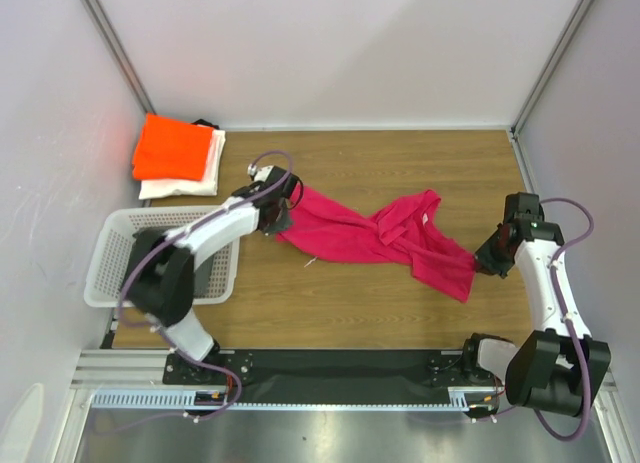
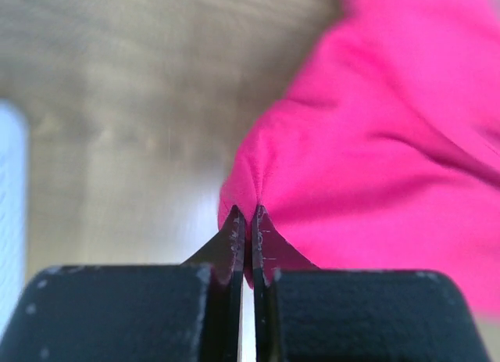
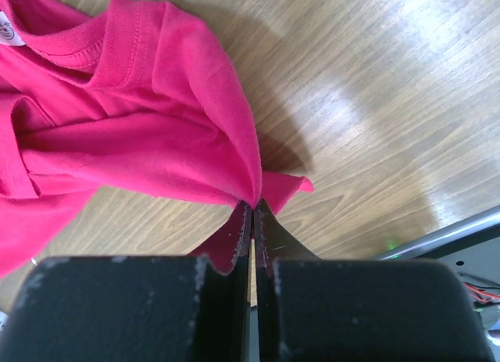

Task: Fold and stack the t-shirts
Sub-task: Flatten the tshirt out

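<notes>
Top view first: the left gripper [image 1: 278, 219] is pinched fully shut on the left end of the magenta-pink t-shirt [image 1: 365, 238]. The right gripper [image 1: 488, 261] is clamped just as tight on the shirt's right end, by the lower corner. The pink tee lies crumpled and stretched across the middle of the wooden table [image 1: 380, 303] between the two grippers. Count is four tees. The pink one is out in the open. The orange t-shirt [image 1: 172, 148] is folded and sits on top of the folded white t-shirt [image 1: 185, 186] in the far left corner. There's one white basket [image 1: 108, 275] at the left edge. The left arm crosses over it and hides part of the inside, and what shows includes a dark grey t-shirt.

Left wrist view: the left gripper [image 2: 246, 219] has its fingers pressed together with a pucker of pink t-shirt [image 2: 375, 159] bunched at the tips. Blurry table [image 2: 117, 104] behind.

Right wrist view: the right gripper [image 3: 252, 209] is closed on a fold of the pink t-shirt [image 3: 141, 135]. A small flap pokes out to the right of the tips. The collar is at the top left, with the table [image 3: 375, 104] underneath.
</notes>
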Controlling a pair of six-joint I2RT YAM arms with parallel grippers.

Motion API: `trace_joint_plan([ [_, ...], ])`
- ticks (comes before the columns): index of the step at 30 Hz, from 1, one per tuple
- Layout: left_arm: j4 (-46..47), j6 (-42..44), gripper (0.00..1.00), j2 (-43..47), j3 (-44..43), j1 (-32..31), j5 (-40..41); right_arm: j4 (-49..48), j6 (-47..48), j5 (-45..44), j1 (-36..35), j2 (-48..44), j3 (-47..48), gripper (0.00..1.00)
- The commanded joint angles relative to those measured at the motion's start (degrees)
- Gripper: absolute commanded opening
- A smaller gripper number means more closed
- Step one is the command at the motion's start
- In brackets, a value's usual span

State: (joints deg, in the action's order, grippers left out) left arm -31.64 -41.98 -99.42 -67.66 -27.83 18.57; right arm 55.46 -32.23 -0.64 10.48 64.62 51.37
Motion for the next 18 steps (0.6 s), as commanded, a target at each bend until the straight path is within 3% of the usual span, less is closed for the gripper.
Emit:
trace_joint_plan([
  [1,-9.3,2.4,0.0,13.0,1.5,-4.1,3.5,1.6,1.1,-1.3,1.5,0.2,1.9,0.0],
  [8,-21.5,3.0,0.0,24.5,9.8,-10.7,2.3,4.6,1.5,0.1,4.1,0.3,-0.4,0.0],
  [11,-21.1,3.1,0.0,29.2,14.1,-12.4,0.3,6.7,2.3,2.1,5.2,0.8,-0.7,0.0],
  [12,-20.5,3.7,0.12,30.2,15.2,-12.4,-1.5,7.0,3.0,3.3,5.4,0.9,-0.5,0.22],
  [13,-20.2,3.9,0.25,31.3,15.0,-12.5,-1.6,7.3,3.8,3.9,5.4,0.9,-0.1,0.37],
  [14,-20.1,5.1,0.6,31.3,13.4,-12.5,-1.4,7.5,5.1,4.3,5.5,0.8,2.7,0.67],
  [16,-20.9,7.8,0.87,30.7,10.4,-12.4,0.1,7.3,6.5,5.5,5.5,1.4,7.2,0.8],
  [17,-20.8,8.7,0.94,29.1,8.6,-12.4,0.6,6.9,7.8,6.3,5.4,2.2,11.9,0.85],
  [18,-20.9,9.4,0.96,28.1,5.0,-12.4,1.8,6.9,8.1,8.0,5.2,2.9,14.5,0.85],
])
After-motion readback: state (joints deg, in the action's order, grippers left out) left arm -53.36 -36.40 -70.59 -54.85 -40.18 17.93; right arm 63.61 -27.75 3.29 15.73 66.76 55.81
